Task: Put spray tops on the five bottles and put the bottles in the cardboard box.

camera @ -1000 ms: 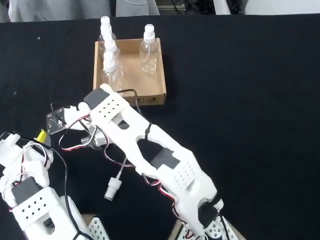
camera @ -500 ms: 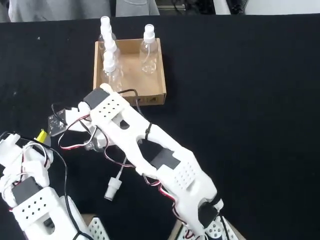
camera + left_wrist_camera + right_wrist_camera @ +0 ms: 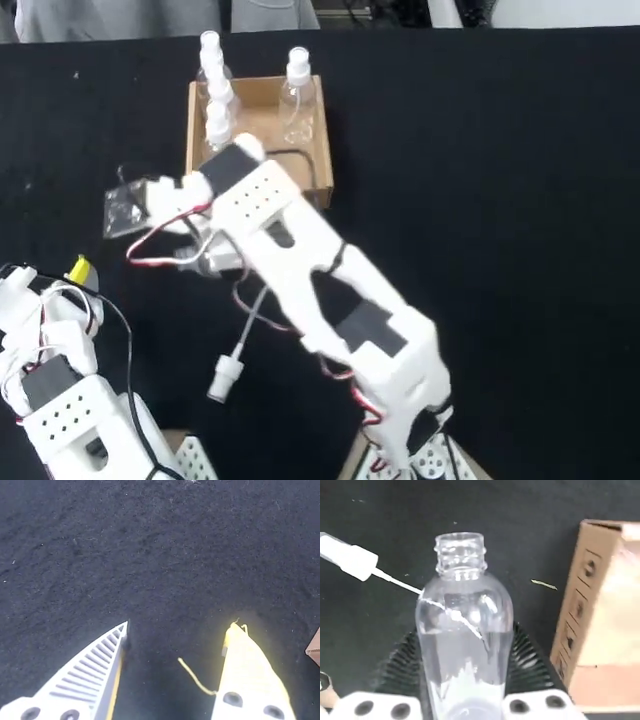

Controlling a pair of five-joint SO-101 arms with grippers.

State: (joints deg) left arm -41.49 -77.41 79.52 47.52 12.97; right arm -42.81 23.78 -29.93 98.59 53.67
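Right gripper [image 3: 465, 640] is clamped around the belly of the last bottle [image 3: 463, 595], one jaw on each side, and the neck of that bottle is bare, threads showing and no top on it. From where I'm standing, the arm reaches out across the table [image 3: 500, 200] and holds the bottle just beside the cardboard box [image 3: 262, 125], outside it. It's lifted, not resting on the cloth

So progress-wise I'd call it four out of five. The box already has four capped bottles [image 3: 297, 95] standing in it, three in a row along one wall and one on its own by the opposite wall.

The missing spray top [image 3: 226, 377] is lying loose on the table down near the arm bases, well apart from the held bottle, with its thin tube pointing up toward the right arm

The left gripper [image 3: 180, 625] has its fingers spread with nothing between them, over bare black cloth

What's left, as I see it: get that top onto the open neck, then drop the bottle in with the others. My guess is the free arm has to fetch the top
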